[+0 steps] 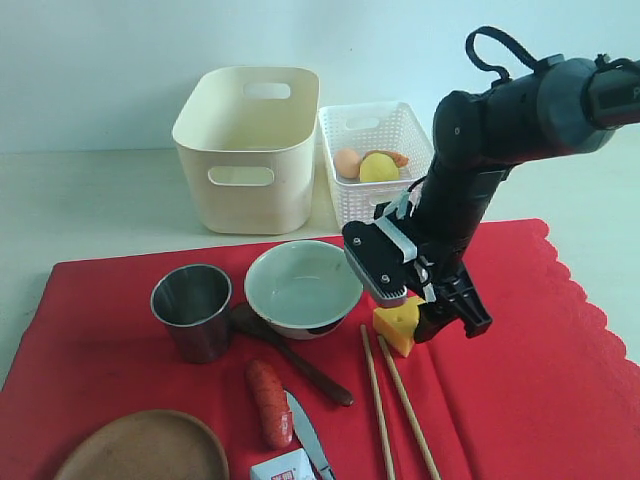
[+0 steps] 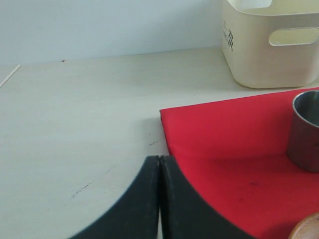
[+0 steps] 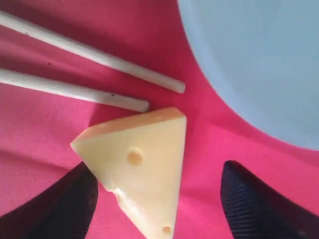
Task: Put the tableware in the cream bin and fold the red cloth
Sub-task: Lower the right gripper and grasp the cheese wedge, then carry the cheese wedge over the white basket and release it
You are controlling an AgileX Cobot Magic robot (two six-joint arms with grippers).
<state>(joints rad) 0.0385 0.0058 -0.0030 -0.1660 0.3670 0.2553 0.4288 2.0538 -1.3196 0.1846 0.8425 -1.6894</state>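
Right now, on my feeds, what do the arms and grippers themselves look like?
The right arm is black with rounded links, a black cable loop on top and a grey screwed plate at the wrist. Its fingers are black and ribbed. The left gripper is smooth, curved and black.

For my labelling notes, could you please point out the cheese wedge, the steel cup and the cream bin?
cheese wedge [image 3: 142, 159]: right wrist view, its flat holed face.
steel cup [image 1: 197, 335]: exterior view, its outer wall.
cream bin [image 1: 250, 208]: exterior view, its front wall.
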